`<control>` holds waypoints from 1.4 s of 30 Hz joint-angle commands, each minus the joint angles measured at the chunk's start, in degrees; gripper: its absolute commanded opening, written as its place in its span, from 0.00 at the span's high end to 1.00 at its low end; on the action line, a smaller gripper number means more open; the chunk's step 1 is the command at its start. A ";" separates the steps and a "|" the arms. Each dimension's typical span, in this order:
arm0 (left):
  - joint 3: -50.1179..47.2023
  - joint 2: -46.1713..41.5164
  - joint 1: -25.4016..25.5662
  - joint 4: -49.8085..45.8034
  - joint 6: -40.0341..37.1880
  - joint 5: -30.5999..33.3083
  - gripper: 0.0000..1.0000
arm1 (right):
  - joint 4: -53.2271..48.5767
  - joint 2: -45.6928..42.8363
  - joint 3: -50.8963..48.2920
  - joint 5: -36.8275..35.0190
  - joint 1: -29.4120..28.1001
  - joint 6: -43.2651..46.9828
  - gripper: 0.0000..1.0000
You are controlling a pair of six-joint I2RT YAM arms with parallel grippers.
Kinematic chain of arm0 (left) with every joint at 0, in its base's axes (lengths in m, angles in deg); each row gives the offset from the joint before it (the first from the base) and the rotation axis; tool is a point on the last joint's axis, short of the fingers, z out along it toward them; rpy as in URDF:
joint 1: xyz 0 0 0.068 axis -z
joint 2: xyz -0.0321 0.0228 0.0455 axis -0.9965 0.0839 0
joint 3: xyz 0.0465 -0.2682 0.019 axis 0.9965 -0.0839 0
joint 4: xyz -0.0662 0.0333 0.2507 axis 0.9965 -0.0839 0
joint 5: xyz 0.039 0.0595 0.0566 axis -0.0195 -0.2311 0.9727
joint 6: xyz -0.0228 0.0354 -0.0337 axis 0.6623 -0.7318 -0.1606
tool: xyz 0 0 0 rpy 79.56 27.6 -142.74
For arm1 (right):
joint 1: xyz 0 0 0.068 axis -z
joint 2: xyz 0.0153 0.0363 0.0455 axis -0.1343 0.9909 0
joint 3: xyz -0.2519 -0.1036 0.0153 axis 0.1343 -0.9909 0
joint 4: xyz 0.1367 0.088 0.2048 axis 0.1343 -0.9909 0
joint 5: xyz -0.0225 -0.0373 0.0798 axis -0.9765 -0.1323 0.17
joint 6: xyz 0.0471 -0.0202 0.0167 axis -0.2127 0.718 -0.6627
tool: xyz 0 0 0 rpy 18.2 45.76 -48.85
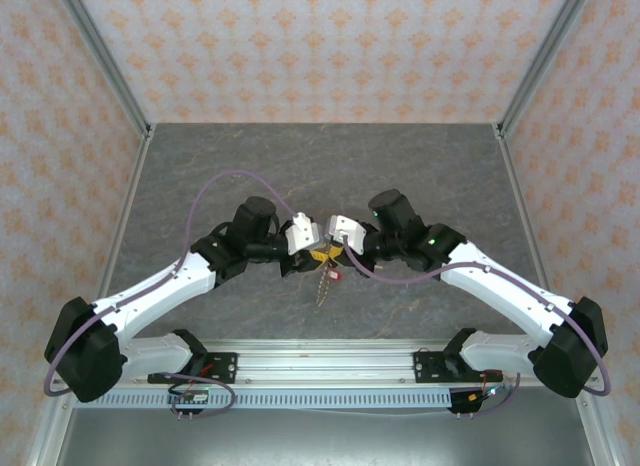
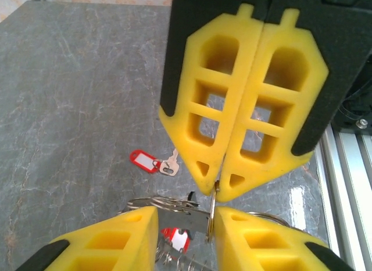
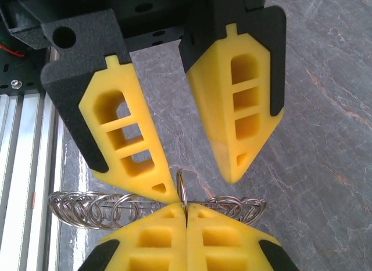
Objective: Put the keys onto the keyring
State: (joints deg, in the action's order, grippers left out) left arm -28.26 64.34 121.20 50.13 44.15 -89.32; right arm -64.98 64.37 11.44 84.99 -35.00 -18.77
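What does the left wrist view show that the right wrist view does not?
Left wrist: a loose key with a red tag, lying on the table, and a second red tag among the rings. Right wrist: the wire loops spread to both sides of the pinch, and the left gripper head-on, fingers apart. Both: the right gripper shut on the keyring, and the rail.

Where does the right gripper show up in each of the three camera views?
Top external: the right gripper sits at picture centre, at the tip of the arm coming in from the right.
Left wrist: the gripper is upper middle, yellow jaws shut, tips pointing down.
Right wrist: the gripper is bottom centre, jaws shut, tips pointing up.
Shared landmark, both wrist views: the thin keyring pinched edge-on at its tips.
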 commanded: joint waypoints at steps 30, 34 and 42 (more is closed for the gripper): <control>-3.65 3.07 1.18 11.06 3.31 2.19 1.00 | 18.92 -13.24 -13.60 -7.63 2.68 -19.64 0.75; -6.14 3.23 1.17 16.50 5.99 0.97 1.00 | 14.56 -12.28 -14.35 -18.08 7.73 -35.49 0.79; -9.08 4.10 1.17 21.15 7.84 1.15 1.00 | 7.50 -5.19 -14.95 -22.36 9.41 -52.04 0.75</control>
State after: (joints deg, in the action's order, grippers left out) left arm -37.01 68.62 122.55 65.74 50.75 -88.51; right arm -54.35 57.39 -3.08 65.58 -25.82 -61.50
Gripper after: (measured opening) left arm 0.043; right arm 0.241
